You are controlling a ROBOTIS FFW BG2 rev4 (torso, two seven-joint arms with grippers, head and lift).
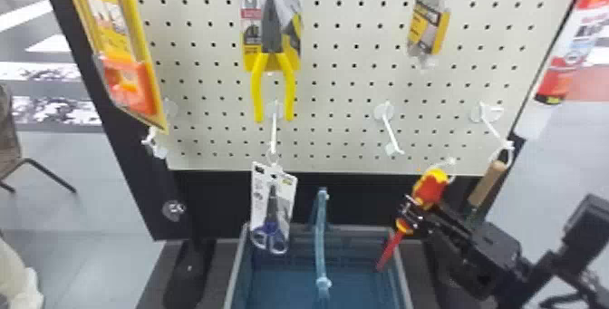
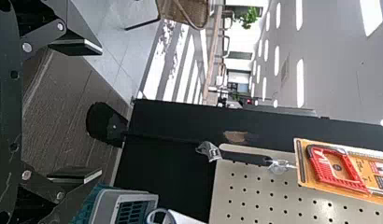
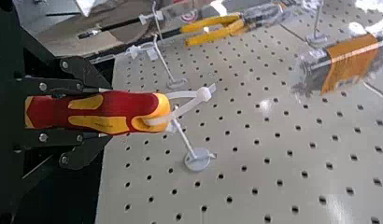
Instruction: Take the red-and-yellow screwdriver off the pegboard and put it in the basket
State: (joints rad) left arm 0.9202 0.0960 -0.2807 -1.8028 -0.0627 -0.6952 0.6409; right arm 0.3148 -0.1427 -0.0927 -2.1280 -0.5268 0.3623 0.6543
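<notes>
While the right gripper (image 1: 410,215) holds the smooth red-and-yellow screwdriver (image 1: 429,191) between its flat black jaws, the screwdriver leans in front of the low edge of the pale pegboard (image 1: 326,104), which is full of round holes. Its thin red rod points down near the side of the blue basket (image 1: 237,267), which has a hard grey rim. A bendy white loop (image 3: 203,94) is on the handle's end. The left gripper (image 2: 94,111) has its jaws wide, with nothing between them.

The right arm (image 1: 494,245) beside the basket (image 1: 235,271) is black and boxy. Its black claw (image 1: 411,214) has round silver screws (image 3: 43,137).
</notes>
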